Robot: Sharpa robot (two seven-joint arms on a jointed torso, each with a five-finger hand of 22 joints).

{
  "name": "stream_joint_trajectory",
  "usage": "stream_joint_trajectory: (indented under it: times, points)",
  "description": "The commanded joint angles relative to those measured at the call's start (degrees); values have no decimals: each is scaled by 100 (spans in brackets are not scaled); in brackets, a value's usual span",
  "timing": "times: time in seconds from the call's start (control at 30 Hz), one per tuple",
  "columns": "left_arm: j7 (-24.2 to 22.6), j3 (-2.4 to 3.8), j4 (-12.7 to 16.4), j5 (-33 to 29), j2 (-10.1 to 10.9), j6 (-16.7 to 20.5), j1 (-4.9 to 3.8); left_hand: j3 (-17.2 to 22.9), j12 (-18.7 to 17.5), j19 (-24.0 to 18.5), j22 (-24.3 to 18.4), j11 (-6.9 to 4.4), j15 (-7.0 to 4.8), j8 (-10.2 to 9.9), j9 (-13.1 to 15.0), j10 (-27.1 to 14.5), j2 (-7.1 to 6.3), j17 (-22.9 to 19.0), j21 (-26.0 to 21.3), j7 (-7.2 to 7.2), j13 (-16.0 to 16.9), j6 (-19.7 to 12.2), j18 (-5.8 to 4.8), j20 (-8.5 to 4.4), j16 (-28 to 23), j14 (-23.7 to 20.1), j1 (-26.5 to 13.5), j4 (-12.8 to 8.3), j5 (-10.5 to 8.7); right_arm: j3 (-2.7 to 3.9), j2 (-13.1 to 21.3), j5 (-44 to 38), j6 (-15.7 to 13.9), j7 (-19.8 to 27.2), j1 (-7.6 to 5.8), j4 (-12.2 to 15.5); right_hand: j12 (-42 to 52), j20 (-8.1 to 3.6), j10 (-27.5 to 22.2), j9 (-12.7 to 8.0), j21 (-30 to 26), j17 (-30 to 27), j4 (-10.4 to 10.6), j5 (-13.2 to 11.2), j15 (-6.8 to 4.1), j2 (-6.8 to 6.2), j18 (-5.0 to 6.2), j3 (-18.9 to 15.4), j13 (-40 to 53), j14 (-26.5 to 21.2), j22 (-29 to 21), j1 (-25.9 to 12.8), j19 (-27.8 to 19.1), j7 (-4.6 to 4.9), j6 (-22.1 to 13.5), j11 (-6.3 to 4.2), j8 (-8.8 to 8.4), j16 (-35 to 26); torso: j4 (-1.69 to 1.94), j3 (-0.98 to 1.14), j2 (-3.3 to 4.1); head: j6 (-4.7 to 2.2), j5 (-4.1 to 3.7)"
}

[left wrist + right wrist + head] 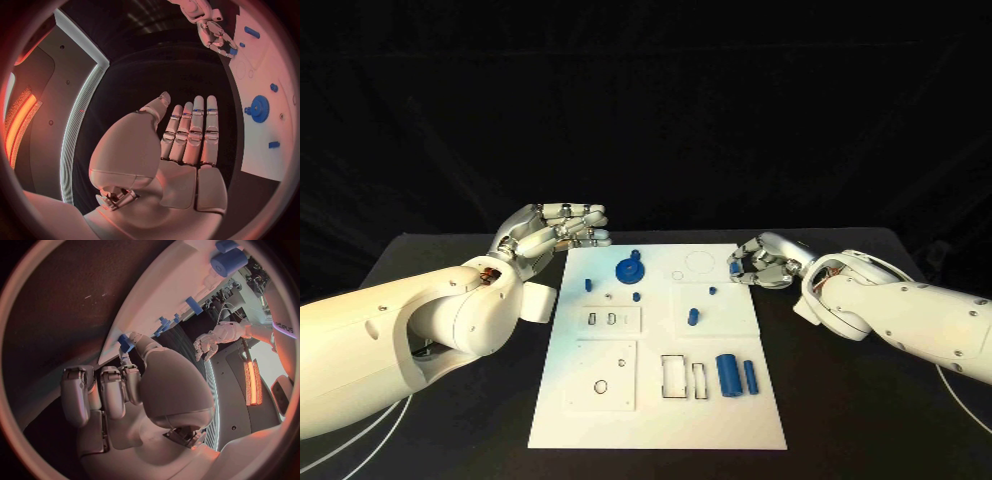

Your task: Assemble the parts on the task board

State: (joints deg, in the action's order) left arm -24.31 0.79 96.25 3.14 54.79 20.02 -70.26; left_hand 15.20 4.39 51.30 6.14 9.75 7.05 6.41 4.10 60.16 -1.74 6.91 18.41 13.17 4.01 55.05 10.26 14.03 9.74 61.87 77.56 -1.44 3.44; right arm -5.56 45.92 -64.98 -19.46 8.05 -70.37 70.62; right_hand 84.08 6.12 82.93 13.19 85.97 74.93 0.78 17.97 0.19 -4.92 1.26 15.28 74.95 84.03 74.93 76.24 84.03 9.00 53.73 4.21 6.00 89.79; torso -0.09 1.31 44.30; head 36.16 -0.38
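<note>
Nearest me, the white task board (658, 400) lies lengthwise down the middle of the black tabletop (877, 420). Its blue cylinder (727, 373) and slim pin (750, 376) point toward the far edge. A blue gear (630, 269) sits near the far end. My left hand (560, 228) hovers, fingers straight, holding nothing. My right hand (759, 262) pinches a small blue part (124, 343) at the board's far right corner.
</note>
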Motion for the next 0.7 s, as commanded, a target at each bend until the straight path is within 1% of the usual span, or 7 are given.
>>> stream_joint_trajectory:
  times: [0.03, 0.1, 0.3, 0.4, 0.57, 0.7]
  points:
    - [-38, 2, 17, -5, -6, -130, -1, 35, -29, 9, -8, 17, 13, -35, 4, 36, 14, 8, 31, 10, 0, 17, 28, 5, -21, 26, 0, 13, 20, 3, -18, 15, 9, -36, 3, -17, 37, -45, 55, 21, 36, 1507, -4, -45, -57, 68, -4, 56, 872, 597, 1056, -19, 352, -21, 127, -13, 68, 21, 7, -1, -3, 15, 5]
    - [-36, 2, 19, -5, -4, -131, -1, 35, -29, 9, -8, 17, 13, -35, 4, 36, 14, 8, 31, 10, 0, 17, 28, 5, -21, 26, 0, 13, 20, 3, -23, 17, -4, -42, 3, -27, 42, -55, 62, 36, 38, 1507, -6, -59, -71, 94, -5, 73, 878, 597, 1060, -15, 354, -44, 218, -31, 107, 21, 9, -1, -1, 20, 11]
    - [-29, 2, 20, -5, 5, -133, -1, 35, -29, 9, -8, 17, 13, -35, 4, 36, 14, 8, 31, 10, 0, 17, 28, 5, -21, 26, 0, 13, 20, 3, -27, 54, -60, -48, 3, -64, 59, -90, 86, 72, 59, 1507, -7, -98, -112, 169, -12, 111, 897, 597, 1088, -9, 370, -99, 397, -80, 197, 21, -3, 1, -4, 36, 29]
    - [-26, 2, 24, -5, 9, -136, -1, 35, -29, 9, -8, 17, 13, -35, 4, 36, 14, 8, 31, 10, 0, 17, 28, 5, -21, 26, 0, 13, 20, 4, -27, 74, -89, -48, 3, -86, 67, -101, 97, 79, 72, 1507, 0, -135, -122, 192, -16, 115, 906, 597, 1105, -16, 379, -114, 427, -92, 214, 21, -5, 1, -4, 35, 31]
    - [-22, 2, 22, -5, 14, -137, -1, 35, -29, 9, -8, 17, 13, -35, 4, 36, 14, 8, 31, 10, 0, 17, 28, 5, -21, 26, 0, 13, 20, 4, -27, 87, -126, -49, 3, -103, 72, -114, 105, 89, 77, 1507, -11, -151, -135, 235, -18, 139, 912, 597, 1112, 6, 383, -134, 464, -111, 236, 21, 2, 5, -4, 43, 36]
    - [-19, 2, 20, -5, 15, -139, -1, 35, -29, 9, -8, 17, 13, -35, 4, 36, 14, 8, 31, 10, 0, 17, 28, 5, -21, 26, 0, 13, 20, 4, -21, 153, -161, -40, 3, -52, 80, -133, 119, 115, 96, 1507, -22, -158, -156, 309, -25, 172, 923, 597, 1137, 31, 396, -169, 546, -143, 292, 21, 0, 4, -6, 49, 45]
